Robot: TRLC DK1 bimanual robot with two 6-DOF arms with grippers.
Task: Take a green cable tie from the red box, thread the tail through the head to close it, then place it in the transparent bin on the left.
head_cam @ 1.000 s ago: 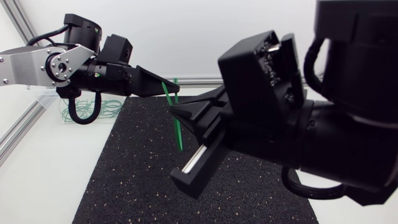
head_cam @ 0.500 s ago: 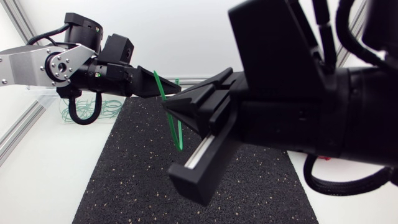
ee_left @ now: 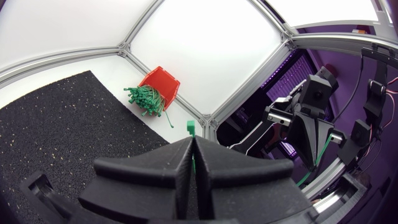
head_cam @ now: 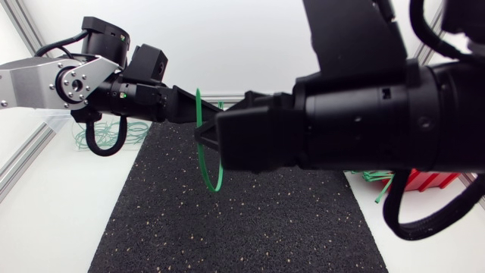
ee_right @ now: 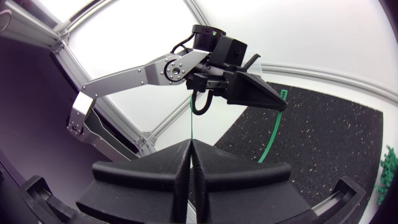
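A green cable tie [head_cam: 214, 187] hangs bent in an arc above the black mat [head_cam: 227, 227], held at both ends. My left gripper [head_cam: 206, 111] is shut on one end; in the left wrist view the tie's head [ee_left: 190, 127] sticks out past the fingertips of the left gripper [ee_left: 191, 155]. My right gripper [head_cam: 203, 138], large in the foreground, is shut on the other end; in the right wrist view a thin green strip [ee_right: 189, 121] rises from the right gripper [ee_right: 189, 149] toward the left gripper [ee_right: 273, 102]. The red box [ee_left: 160, 82] lies at the right with several ties spilling out.
The transparent bin [head_cam: 57, 119] stands at the far left behind my left arm, with green ties [head_cam: 125, 136] in it. The red box [head_cam: 428, 180] shows under my right arm, loose ties [head_cam: 379, 179] beside it. An aluminium frame borders the table.
My right gripper has turned and come closer to the left one. The tie, bent in a narrow V before, is now bowed into an arc between the two grippers.
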